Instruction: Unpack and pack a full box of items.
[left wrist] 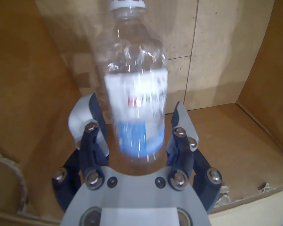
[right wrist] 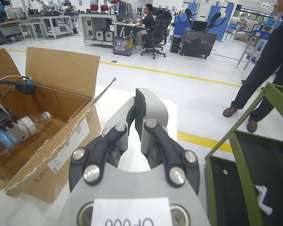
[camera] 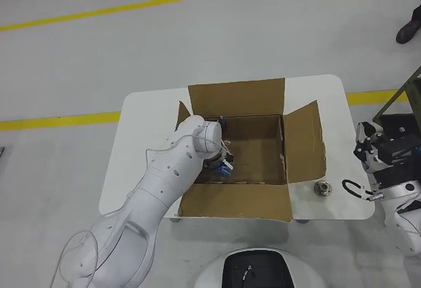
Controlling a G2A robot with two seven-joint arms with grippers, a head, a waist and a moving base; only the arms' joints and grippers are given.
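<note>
An open cardboard box (camera: pixel 235 97) stands on the white table (camera: pixel 145 144). Inside it at the left wall is my left gripper (camera: pixel 221 162), also seen as the left gripper (left wrist: pixel 135 109) and the left gripper (right wrist: pixel 3 119). A clear water bottle (left wrist: pixel 134 71) with a white cap and a white-and-blue label lies between its fingers, with a narrow gap on each side, so the gripper is open. The bottle (right wrist: pixel 23 127) is tilted above the box floor, cap toward the far wall. My right gripper (right wrist: pixel 137 112) is shut on nothing, off the table's right end.
A curved torn edge of the box's cardboard is near my left gripper. A small metal part (camera: pixel 321 189) lies on the table right of the box. A green cart (right wrist: pixel 249 154) stands beside the right arm (camera: pixel 383 151). The box flaps stand out sideways.
</note>
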